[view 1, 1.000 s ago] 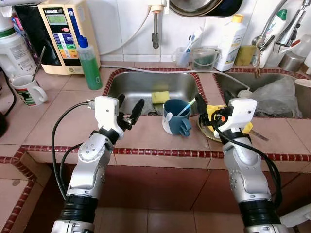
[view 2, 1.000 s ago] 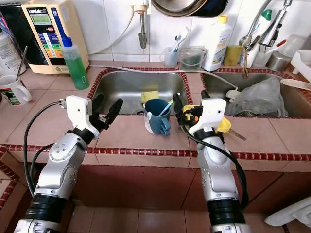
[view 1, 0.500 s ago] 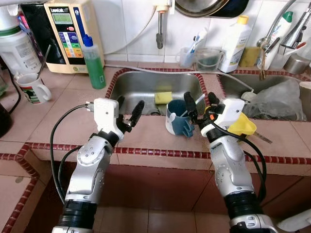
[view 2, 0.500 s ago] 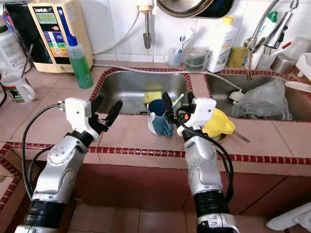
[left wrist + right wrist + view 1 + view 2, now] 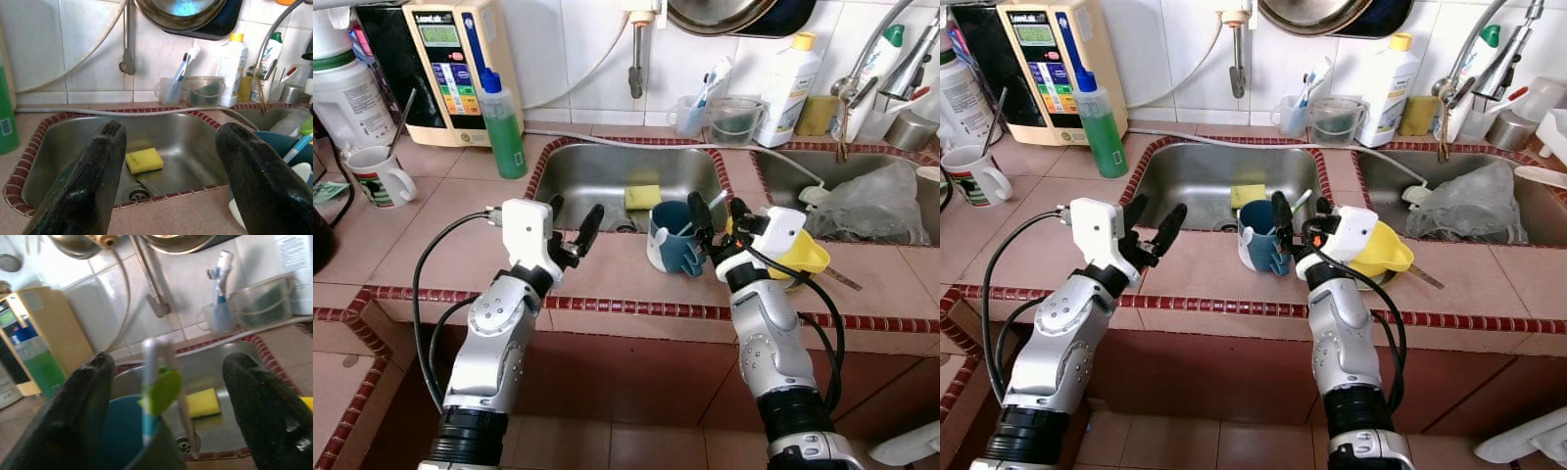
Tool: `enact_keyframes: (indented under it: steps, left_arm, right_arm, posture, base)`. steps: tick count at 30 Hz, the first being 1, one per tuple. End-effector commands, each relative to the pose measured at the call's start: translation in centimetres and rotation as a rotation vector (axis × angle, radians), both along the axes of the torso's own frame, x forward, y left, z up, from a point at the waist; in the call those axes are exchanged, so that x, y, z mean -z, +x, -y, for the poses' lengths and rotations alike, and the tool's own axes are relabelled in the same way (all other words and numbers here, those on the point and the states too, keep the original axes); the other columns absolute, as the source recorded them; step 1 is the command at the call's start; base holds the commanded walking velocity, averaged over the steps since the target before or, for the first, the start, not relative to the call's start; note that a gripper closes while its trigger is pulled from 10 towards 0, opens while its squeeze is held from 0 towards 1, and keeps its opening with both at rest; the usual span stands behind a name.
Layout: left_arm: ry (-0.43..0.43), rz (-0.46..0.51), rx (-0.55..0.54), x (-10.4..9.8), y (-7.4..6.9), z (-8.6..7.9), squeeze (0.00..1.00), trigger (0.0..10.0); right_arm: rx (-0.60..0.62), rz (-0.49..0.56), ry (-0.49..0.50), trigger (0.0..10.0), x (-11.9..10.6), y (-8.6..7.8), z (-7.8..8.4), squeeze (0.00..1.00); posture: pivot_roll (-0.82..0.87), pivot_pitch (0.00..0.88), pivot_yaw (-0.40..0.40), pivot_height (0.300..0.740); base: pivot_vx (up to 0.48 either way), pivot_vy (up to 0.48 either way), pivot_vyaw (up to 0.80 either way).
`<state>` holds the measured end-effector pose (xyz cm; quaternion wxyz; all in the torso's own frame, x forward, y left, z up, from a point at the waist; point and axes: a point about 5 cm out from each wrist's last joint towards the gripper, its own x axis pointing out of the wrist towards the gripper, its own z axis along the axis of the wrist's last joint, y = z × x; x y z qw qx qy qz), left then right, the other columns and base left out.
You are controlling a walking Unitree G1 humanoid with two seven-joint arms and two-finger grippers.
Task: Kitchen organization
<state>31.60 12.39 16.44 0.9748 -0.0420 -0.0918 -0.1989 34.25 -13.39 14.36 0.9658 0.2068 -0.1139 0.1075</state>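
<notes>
A blue mug (image 5: 671, 238) stands on the tiled counter at the front rim of the left sink (image 5: 607, 174), with a green-and-white brush (image 5: 157, 390) upright in it. My right gripper (image 5: 716, 215) is open just right of the mug, one finger (image 5: 696, 217) close beside its wall; in the right wrist view the mug (image 5: 117, 433) and brush sit between the two fingers. Left of the mug, my left gripper (image 5: 574, 221) hovers open over the counter edge with nothing in it, pointing at the sink and its yellow sponge (image 5: 144, 160).
A yellow bowl (image 5: 800, 256) lies right of my right wrist. A plastic bag (image 5: 869, 199) fills the right sink. At the back stand a green soap bottle (image 5: 500, 125), a white mug (image 5: 378, 177), a water unit (image 5: 440, 59), a white bottle (image 5: 785, 86) and a toothbrush cup (image 5: 688, 113).
My right gripper has swung left from over the yellow bowl to just beside the blue mug. The left arm has stayed put. The camera has shifted slightly.
</notes>
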Motion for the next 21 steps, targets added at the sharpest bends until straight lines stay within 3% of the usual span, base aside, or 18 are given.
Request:
enact_keyframes:
  steps: [1, 21]
  left_arm:
    - [-0.002, 0.005, -0.006, -0.28, -0.16, -0.09, 0.00, 10.0]
    - [-0.012, -0.003, -0.022, -0.43, -0.34, -0.13, 0.00, 10.0]
  right_arm:
    - [-0.001, -0.007, 0.015, 0.0, -0.18, 0.27, -0.12, 0.00]
    - [-0.025, -0.022, 0.030, 0.0, -0.42, 0.64, -0.41, 0.00]
  posture:
    - [-0.04, 0.000, 0.010, 0.740]
    - [-0.04, 0.000, 0.008, 0.740]
  base:
    - [0.000, 0.000, 0.00]
    - [0.000, 0.000, 0.00]
